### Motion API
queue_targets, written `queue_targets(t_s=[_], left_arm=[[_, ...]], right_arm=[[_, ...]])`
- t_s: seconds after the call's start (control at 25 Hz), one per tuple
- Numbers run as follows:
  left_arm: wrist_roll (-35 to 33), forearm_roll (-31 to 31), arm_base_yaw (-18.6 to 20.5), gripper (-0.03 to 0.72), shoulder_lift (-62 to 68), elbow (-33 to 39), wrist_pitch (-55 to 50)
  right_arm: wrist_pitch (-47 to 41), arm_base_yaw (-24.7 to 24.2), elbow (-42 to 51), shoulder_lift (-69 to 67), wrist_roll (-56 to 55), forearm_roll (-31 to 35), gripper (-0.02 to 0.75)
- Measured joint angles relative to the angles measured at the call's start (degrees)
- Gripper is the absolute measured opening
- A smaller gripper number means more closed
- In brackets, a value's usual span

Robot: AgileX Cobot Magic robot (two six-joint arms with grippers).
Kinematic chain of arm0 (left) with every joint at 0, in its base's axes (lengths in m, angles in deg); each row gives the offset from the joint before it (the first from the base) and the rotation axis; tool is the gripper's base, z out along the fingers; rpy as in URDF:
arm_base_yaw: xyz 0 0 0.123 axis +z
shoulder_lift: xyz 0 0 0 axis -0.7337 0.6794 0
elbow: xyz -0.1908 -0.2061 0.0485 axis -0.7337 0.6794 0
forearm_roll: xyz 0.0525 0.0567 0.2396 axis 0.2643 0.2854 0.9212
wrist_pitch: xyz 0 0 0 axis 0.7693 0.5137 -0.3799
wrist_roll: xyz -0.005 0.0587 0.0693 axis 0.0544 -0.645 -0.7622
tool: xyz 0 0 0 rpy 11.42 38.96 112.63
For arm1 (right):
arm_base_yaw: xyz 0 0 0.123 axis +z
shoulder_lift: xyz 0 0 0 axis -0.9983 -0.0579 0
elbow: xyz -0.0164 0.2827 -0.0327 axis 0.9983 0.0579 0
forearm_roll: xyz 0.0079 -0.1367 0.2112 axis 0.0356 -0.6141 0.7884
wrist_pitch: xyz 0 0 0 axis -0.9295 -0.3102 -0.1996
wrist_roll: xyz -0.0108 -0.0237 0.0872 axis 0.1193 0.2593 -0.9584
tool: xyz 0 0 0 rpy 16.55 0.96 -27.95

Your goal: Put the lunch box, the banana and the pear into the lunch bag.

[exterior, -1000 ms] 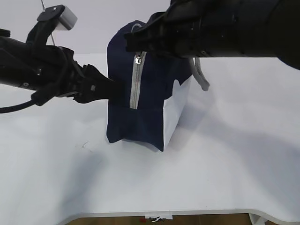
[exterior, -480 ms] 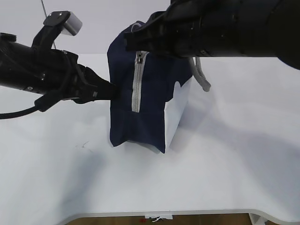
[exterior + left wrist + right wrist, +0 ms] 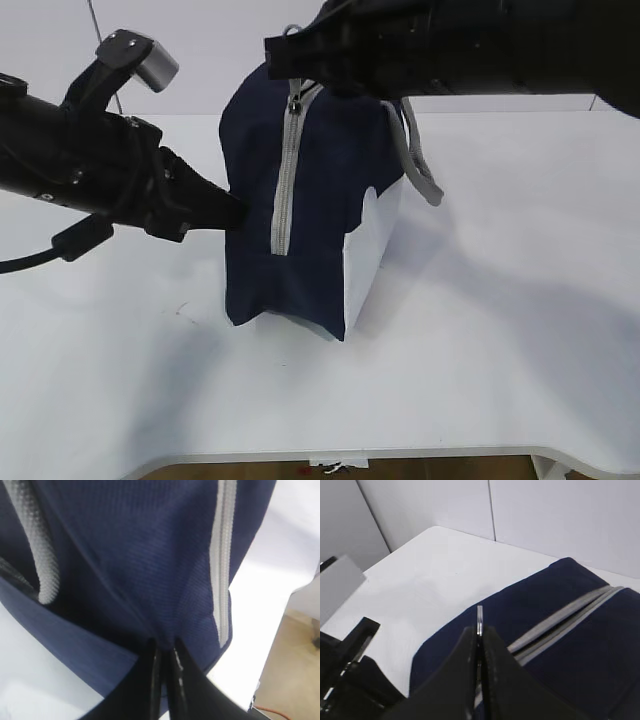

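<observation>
**A:** Where is the lunch bag (image 3: 310, 215)?

**B:** It stands upright on the white table (image 3: 480, 350), its navy end panel facing the exterior camera, a white lower side panel on its right. The grey zipper (image 3: 283, 180) runs up the middle of that end panel to the top edge. A grey webbing handle (image 3: 415, 160) loops down the bag's right side.

**A:** And the left gripper (image 3: 232, 208)?

**B:** It meets the bag's left edge about halfway up. In its wrist view the two fingers (image 3: 150, 680) are nearly together, pinching a fold of the navy fabric just left of the zipper's lower end. So it is closed on the bag's cloth.

**A:** The right gripper (image 3: 290, 52)?

**B:** Farther back, at the bag's top edge, right above the zipper. Its wrist view shows the jaws pressed tight with a thin metal pull (image 3: 479, 620) sticking out between the tips.
</observation>
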Motion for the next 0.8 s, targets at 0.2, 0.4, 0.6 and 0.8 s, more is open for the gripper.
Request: queue_targets(t_s=[0.2,0.4,0.6,0.8], left_arm=[[3.11,4.83,0.0,-0.009,-1.79,0.0,-0.91],[5.52,7.91,0.0,-0.009,-2.74,0.0,-3.06],[6.42,9.49,0.0,-0.009,-2.74,0.0,-5.23],[9.07,12.26,0.0,-0.009,-3.93,0.0,-6.88]], right_arm=[[0.36,-2.52,-0.32,0.0,0.0,0.11,-0.01],[0.69,-5.33,-0.32,-0.37,0.0,0.44,-0.01],[1.5,-7.98,-0.46,-1.22,0.0,0.79,-0.01],[1.64,-10.0,-2.19,-3.42,0.0,0.79,-0.01]])
